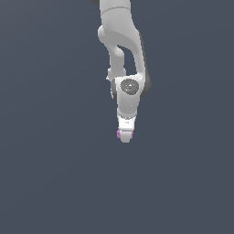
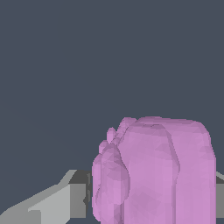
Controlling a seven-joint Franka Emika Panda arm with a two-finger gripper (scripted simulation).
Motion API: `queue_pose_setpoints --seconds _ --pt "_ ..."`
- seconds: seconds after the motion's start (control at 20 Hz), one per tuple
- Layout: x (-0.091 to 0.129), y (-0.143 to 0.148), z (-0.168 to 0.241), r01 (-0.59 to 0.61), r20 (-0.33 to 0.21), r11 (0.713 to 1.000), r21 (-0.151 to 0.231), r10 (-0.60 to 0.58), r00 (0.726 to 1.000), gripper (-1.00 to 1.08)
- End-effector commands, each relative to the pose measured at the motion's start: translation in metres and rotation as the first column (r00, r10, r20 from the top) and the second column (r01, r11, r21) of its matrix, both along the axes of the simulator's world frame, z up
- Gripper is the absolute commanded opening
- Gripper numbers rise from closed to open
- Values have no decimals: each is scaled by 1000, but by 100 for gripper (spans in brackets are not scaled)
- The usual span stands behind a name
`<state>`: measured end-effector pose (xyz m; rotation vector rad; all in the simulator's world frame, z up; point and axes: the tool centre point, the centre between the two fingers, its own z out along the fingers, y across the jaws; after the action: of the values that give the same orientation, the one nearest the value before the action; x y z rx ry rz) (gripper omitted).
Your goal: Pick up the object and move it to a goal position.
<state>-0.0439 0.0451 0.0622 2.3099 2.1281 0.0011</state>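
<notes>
Open dark grey ground lies on every side of the white gripper in the exterior view — nothing else stands near it. In the wrist view the pink-purple lumpy object fills the space between the grey fingers — beyond it, only bare ground.

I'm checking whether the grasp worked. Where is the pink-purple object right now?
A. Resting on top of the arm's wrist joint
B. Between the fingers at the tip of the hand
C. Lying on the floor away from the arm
B: in the exterior view the pink-purple object peeks out at the tip of the hand, and the wrist view shows it filling the space between the grey fingers.
</notes>
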Motion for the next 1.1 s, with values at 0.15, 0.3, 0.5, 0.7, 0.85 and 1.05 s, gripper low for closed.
queue_pose_setpoints --seconds 0.15,0.3,0.5,0.7,0.85,1.05 --pt "0 0 -1 0 -1 1000 0 0 1000 -100" --pt "0 0 0 0 1 1000 0 0 1000 -100" --pt "3 2 3 0 1 1000 0 0 1000 -100" --pt "12 6 12 0 0 1000 0 0 1000 -100" --pt "22 12 21 0 0 1000 1 0 1000 -100" --pt "39 21 38 0 0 1000 1 0 1000 -100"
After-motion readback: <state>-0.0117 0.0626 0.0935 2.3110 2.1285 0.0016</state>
